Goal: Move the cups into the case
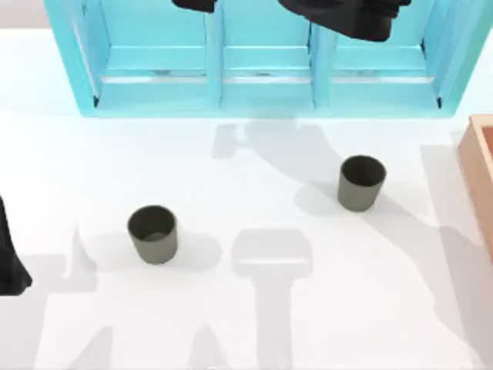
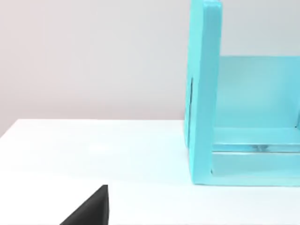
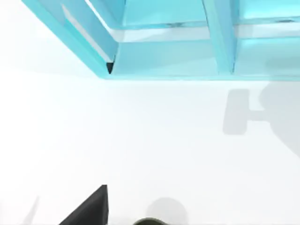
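Landmark: light blue open case with three compartments [image 1: 262, 62], standing along the far edge of the white table [image 1: 254, 324].

Item 1: small dark olive-grey round cup, handleless, upright [image 1: 152, 233], on the table well in front of the case's left compartment, toward the table's left side.

Item 2: second olive-grey cup of the same make, upright [image 1: 360, 183], in front of the case's right compartment and nearer the case than item 1. Neither cup is inside the case; both remain to be moved. Cups stand well apart.

Item 3: left arm [image 1: 11, 262], a dark mass at the table's left edge, level with item 1 and beside it. Whether its fingers are spread or closed cannot be told.

Item 4: right arm [image 1: 347, 15], dark, hanging over the case's middle and right compartments. Finger state likewise cannot be told.

Governing relation, as judged: item 1 lies nearer the left arm, to its right along the table; item 2 lies in front of the case, below the right arm. Cups being round, approach direction matters little.

Also present: tan box edge [image 1: 479, 177], right of the case.
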